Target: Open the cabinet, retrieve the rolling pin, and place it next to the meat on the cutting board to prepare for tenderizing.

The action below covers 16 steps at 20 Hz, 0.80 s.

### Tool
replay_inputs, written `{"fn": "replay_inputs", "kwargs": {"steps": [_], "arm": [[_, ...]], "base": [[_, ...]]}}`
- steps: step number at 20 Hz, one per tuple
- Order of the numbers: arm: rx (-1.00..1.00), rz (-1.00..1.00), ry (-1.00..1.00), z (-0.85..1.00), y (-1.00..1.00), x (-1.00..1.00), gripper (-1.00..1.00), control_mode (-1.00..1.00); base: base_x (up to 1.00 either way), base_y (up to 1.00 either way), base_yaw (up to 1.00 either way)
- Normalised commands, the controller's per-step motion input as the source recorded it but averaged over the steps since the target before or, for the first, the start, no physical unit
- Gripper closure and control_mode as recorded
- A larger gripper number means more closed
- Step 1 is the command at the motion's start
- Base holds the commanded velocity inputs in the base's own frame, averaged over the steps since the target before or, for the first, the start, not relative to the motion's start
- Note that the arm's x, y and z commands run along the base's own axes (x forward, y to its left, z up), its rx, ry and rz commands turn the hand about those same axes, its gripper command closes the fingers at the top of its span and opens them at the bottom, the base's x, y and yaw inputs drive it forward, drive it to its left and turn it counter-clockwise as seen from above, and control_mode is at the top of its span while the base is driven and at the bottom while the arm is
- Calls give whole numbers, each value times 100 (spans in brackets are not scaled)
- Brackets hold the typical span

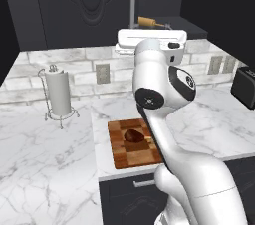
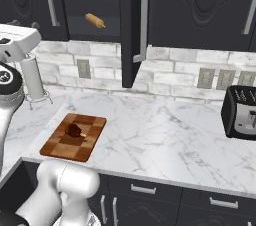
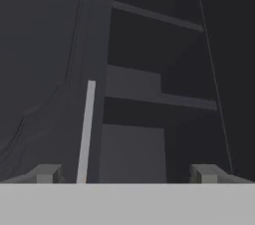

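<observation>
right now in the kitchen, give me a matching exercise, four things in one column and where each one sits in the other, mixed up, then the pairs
Things:
1. rolling pin
2. meat
3. toaster
4. paper towel roll

Places:
A. on the cutting board
B. on the shelf inside the open cabinet
C. counter, far right by the wall
D. counter, left of the board, on a wire stand

Pairs: 1-B, 2-A, 3-C, 4-D
</observation>
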Motion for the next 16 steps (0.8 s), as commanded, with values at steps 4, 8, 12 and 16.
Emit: {"fn": "replay_inputs", "kwargs": {"steps": [4,8,12,16], "arm": [[0,4,1,0,28,41,-100,-100],[0,3,0,0,14,40,-100,-100],[0,0,2,0,0,46,-100,-100],[0,0,5,0,0,49,-100,-100]], "base": [[0,0,0],[0,0,0],[0,0,0],[0,0,0]]}}
